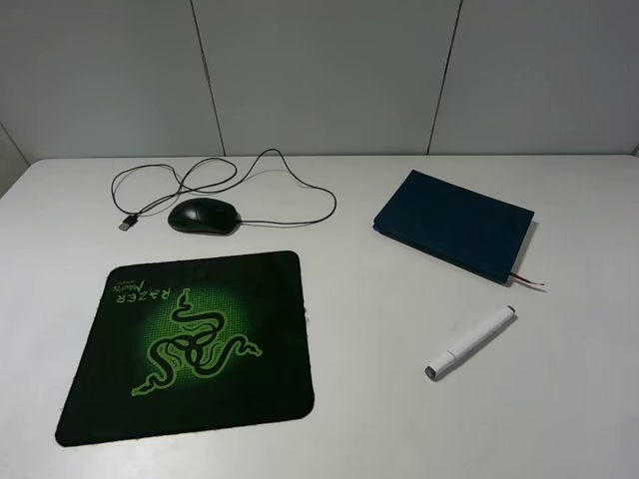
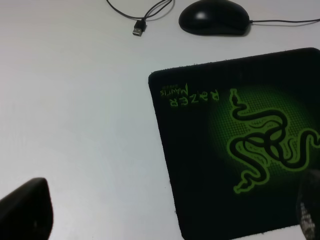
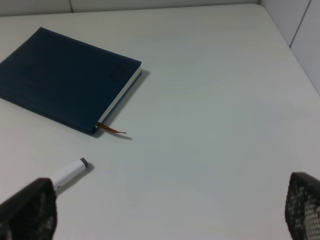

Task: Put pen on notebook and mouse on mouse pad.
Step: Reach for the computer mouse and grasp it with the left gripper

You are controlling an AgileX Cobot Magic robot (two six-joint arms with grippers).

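Note:
The black mouse (image 1: 204, 216) lies on the white table just beyond the far edge of the Razer mouse pad (image 1: 255, 299), not on it. Its cable loops behind it to a USB plug (image 1: 128, 224). To the right, the navy notebook (image 1: 456, 225) lies closed with its red ribbon (image 1: 529, 280) sticking out. The white pen (image 1: 469, 342) lies on the table nearer than the notebook, apart from it. No gripper shows in the exterior view. My left gripper (image 2: 165, 217) stands open high above the table on the near side of the pad, well short of the mouse (image 2: 214, 17). My right gripper (image 3: 165, 212) stands open near the pen (image 3: 72, 172) and notebook (image 3: 65, 80).
A white panelled wall (image 1: 319, 70) stands behind the table (image 1: 399, 180). The table's right edge (image 3: 280, 35) runs well away from the notebook. The cable (image 1: 290, 175) sprawls across the far left of the table.

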